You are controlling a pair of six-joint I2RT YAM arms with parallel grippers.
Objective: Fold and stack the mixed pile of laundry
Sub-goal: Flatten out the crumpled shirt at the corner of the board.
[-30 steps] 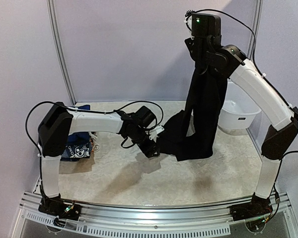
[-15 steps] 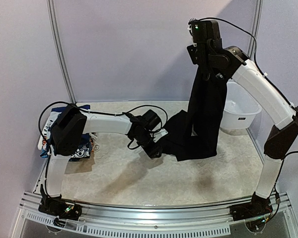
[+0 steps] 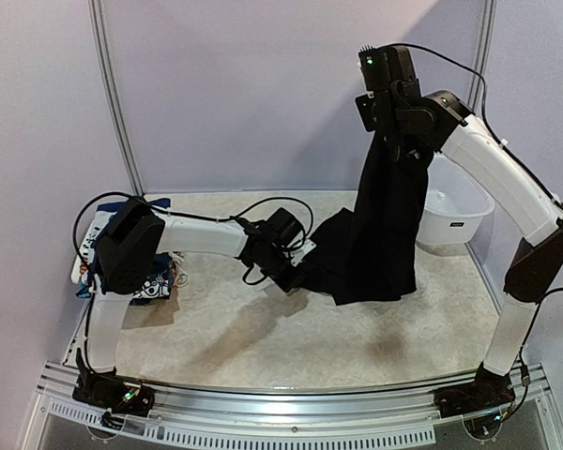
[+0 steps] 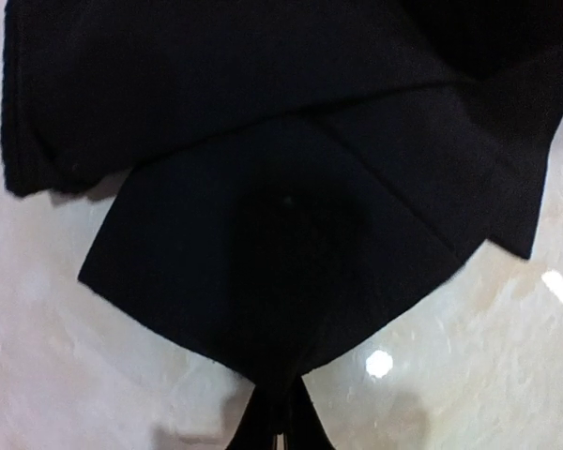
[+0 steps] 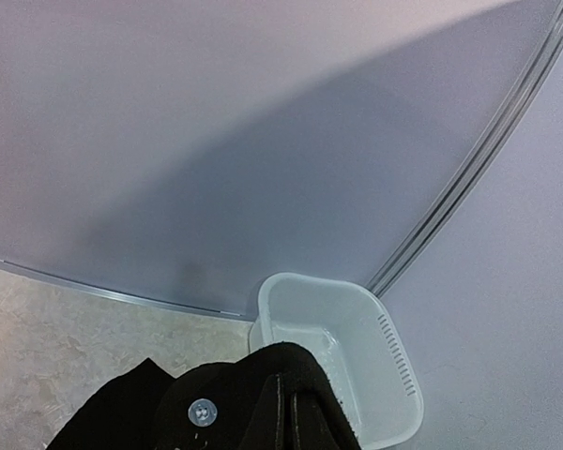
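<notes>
The only container here is the white tub [image 5: 399,375], sitting in the far right corner of the table [image 3: 263,347]. All I can see inside it is bare white plastic with a bit of glare, and its near end is covered by dark cloth in the right wrist view. From the top camera the tub [image 3: 455,220] is half hidden behind the right arm. The black garment [image 3: 380,234] hangs from the right gripper [image 3: 392,139], which is raised high with its fingers pressed together on the top edge; a white button [image 5: 202,411] shows just beside them. The garment's bottom rests on the table, and the left gripper [image 3: 286,279] pinches a lower corner there. In the left wrist view it's basically all black fabric [image 4: 281,187], so the folds are hard to read. The rest of the pile sits at the far left, a cartoon-print piece [image 3: 159,284] and a navy one [image 3: 158,202], mostly blocked by the left arm.
</notes>
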